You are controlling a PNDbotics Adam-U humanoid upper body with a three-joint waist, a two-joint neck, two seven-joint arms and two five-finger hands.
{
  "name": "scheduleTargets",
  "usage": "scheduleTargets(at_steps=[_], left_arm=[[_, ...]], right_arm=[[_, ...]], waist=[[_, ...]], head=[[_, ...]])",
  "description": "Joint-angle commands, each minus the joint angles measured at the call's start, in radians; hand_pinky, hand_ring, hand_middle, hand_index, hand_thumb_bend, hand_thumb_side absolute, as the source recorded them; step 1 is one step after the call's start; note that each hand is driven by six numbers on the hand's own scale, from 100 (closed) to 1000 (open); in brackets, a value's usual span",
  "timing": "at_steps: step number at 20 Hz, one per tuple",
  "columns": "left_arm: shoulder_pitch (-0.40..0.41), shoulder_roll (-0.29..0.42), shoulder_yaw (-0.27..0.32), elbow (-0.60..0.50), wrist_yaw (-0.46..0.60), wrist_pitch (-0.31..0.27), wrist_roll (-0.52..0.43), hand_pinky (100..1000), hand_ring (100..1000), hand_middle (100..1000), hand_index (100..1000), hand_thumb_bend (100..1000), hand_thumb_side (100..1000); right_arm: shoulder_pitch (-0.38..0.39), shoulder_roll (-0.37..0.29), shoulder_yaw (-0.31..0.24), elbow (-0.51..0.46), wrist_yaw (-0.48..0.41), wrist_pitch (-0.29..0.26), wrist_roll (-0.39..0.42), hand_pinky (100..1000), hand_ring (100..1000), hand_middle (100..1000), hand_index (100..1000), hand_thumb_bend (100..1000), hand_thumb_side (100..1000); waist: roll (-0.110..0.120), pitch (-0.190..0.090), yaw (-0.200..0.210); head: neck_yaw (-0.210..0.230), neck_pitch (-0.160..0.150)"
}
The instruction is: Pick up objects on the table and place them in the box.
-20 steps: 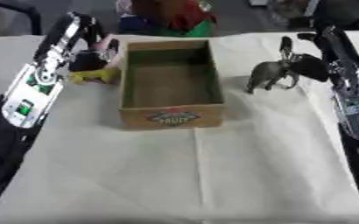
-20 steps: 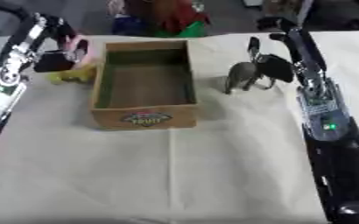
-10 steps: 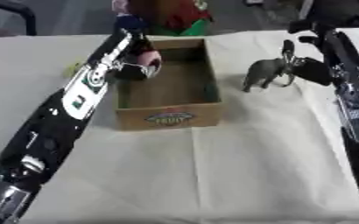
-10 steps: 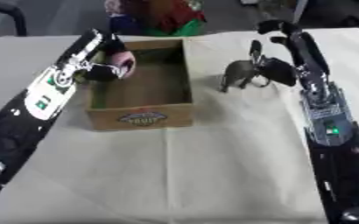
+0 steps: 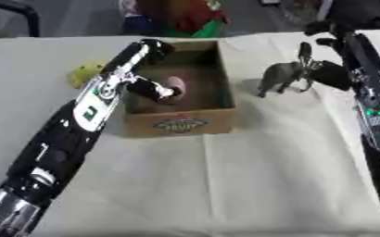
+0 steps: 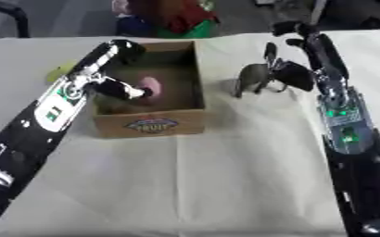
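Note:
An open cardboard box [image 5: 181, 125] stands mid-table. My left hand [image 5: 147, 88] reaches over its left wall into the box, fingers curled on a small pink object [image 5: 174, 84] held low inside. A yellow-green object [image 5: 83, 74] lies on the cloth left of the box. To the right of the box a grey toy elephant [image 5: 279, 77] stands upright. My right hand [image 5: 329, 75] hovers clear of the elephant's head with one finger pointing straight up; its fingers are spread and do not close round the toy.
A white cloth [image 5: 225, 185] covers the table, bare in the near half. Red and green items [image 5: 195, 16] and a dark chair frame [image 5: 19, 11] stand beyond the far edge. Both forearms run along the table's sides.
My left arm swung right from beside the box to over its left wall, carrying the pink object inside. The yellow-green object stayed on the cloth. My right hand barely moved.

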Motion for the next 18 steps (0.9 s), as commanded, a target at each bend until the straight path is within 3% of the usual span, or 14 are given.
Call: scheduleTargets(at_steps=[1,3,7,11,18], left_arm=[[-0.008,0.06,0.046,-0.096,0.053,0.008,0.04,763,776,748,823,636,122],[0.005,0.098,0.061,-0.148,0.082,0.029,0.067,756,755,712,808,554,100],[0.033,0.189,0.103,-0.19,0.118,0.094,0.097,754,747,700,806,505,100],[0.04,0.275,0.11,-0.139,0.066,0.142,0.09,766,762,717,822,537,100],[0.009,0.362,0.066,0.043,-0.052,0.111,0.037,783,772,735,828,632,100]], right_arm=[[-0.018,-0.014,-0.003,-0.01,-0.003,0.0,0.0,862,965,703,801,100,180],[-0.018,-0.018,-0.004,-0.009,-0.002,0.0,-0.001,863,965,703,801,100,180],[-0.016,-0.023,-0.004,-0.007,-0.002,0.0,-0.002,862,965,702,801,100,183],[-0.014,-0.025,-0.003,-0.005,-0.002,-0.001,0.0,862,965,702,801,100,184],[-0.016,-0.024,0.002,-0.002,-0.002,-0.004,0.005,862,966,702,801,100,185]], waist=[[0.0,-0.015,0.004],[0.001,-0.015,0.008],[0.003,-0.016,0.016],[0.006,-0.016,0.016],[0.008,-0.016,0.007]], head=[[-0.004,0.005],[-0.009,0.005],[-0.013,0.005],[-0.017,0.005],[-0.014,0.005]])
